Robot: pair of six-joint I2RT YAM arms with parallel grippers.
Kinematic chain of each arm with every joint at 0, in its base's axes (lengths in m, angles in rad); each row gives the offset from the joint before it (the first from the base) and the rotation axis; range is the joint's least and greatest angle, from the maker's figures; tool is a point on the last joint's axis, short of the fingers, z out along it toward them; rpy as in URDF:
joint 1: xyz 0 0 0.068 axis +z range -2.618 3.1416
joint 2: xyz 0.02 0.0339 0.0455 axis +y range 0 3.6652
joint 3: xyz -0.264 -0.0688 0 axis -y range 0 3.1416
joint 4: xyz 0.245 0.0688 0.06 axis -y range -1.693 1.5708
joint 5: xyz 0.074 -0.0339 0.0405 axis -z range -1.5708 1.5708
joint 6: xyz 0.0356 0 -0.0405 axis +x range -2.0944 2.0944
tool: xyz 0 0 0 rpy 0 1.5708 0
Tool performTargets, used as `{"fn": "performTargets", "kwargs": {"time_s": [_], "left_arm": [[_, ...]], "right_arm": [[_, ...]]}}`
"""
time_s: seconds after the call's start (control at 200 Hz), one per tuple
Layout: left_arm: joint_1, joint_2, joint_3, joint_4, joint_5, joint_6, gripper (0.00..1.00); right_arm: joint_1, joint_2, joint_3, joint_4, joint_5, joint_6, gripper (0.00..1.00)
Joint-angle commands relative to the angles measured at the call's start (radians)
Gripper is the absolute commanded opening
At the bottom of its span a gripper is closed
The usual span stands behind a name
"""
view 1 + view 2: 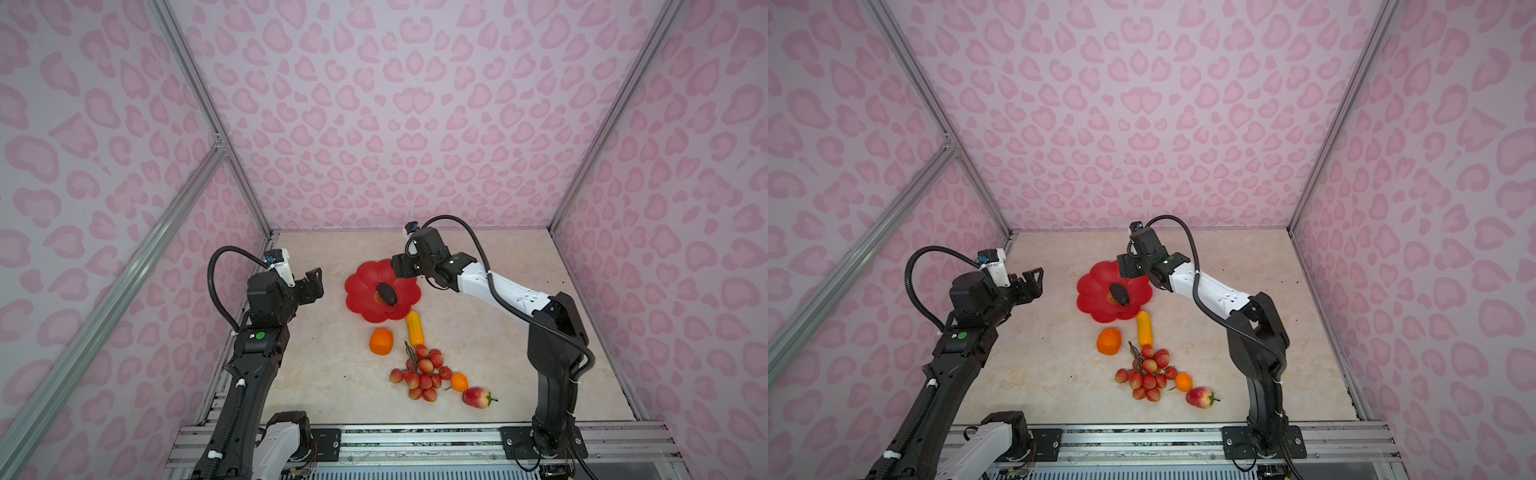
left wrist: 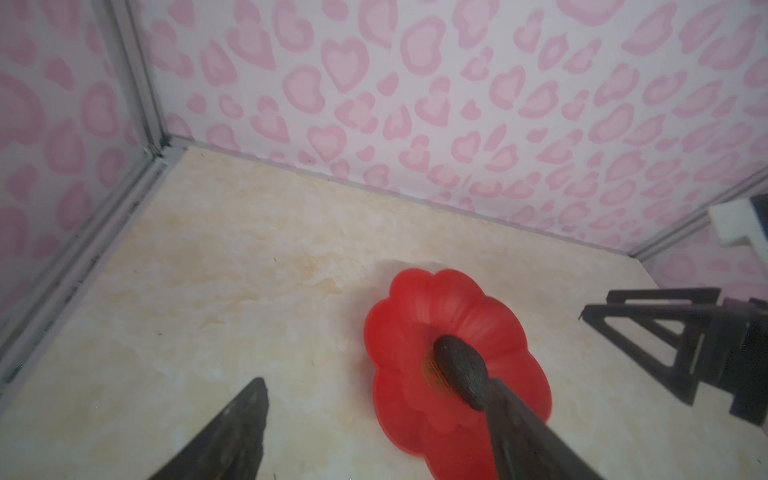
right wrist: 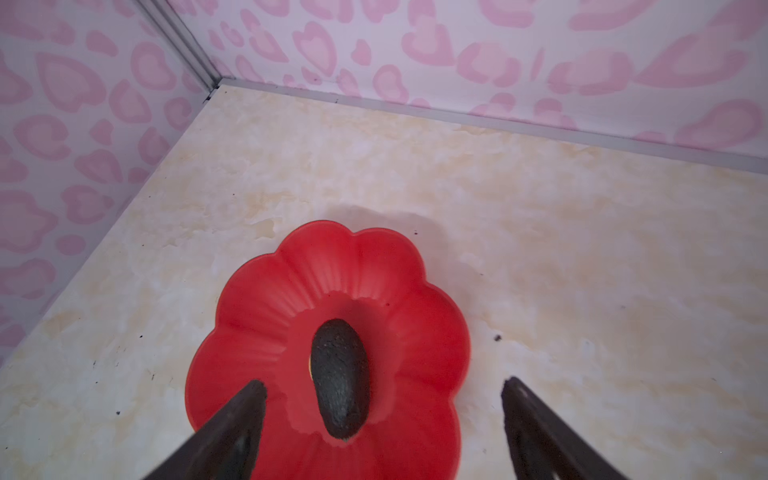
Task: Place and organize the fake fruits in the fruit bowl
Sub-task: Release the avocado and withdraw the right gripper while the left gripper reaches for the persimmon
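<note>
The red scalloped fruit bowl [image 1: 360, 286] [image 1: 1094, 291] [image 2: 415, 307] [image 3: 332, 266] sits mid-table. A dark avocado [image 1: 387, 294] [image 1: 1119, 293] [image 2: 461, 370] [image 3: 340, 378] lies loose at its centre. My right gripper [image 1: 402, 266] [image 1: 1128, 266] [image 3: 384, 381] hovers open over the bowl, holding nothing. My left gripper [image 1: 314, 284] [image 1: 1034, 282] [image 2: 376, 382] hangs open and empty to the left of the bowl. On the table in front of the bowl lie a yellow oblong fruit [image 1: 414, 329], a large orange [image 1: 381, 341], a lychee bunch [image 1: 424, 374], a small orange [image 1: 459, 382] and a strawberry [image 1: 477, 397].
Pink heart-patterned walls [image 1: 415, 124] with aluminium posts close in the table on three sides. A metal rail [image 1: 415, 436] carrying both arm bases runs along the front edge. The yellow fruit nearly touches the bowl's near rim.
</note>
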Motion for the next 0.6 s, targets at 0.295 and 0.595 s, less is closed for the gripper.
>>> {"fn": "performTargets", "kwargs": {"time_s": [0.295,0.595], "left_arm": [[-0.465,0.115,-0.085,-0.173,-0.096,-0.131,0.84],[-0.620,0.335,-0.056,-0.123,-0.153,-0.129,0.86]], "right_arm": [[-0.192,-0.362,-0.476,0.202,-0.028,0.082,0.97],[-0.242,-0.439,-0.568,0.215,-0.059,0.101,0.97]]}}
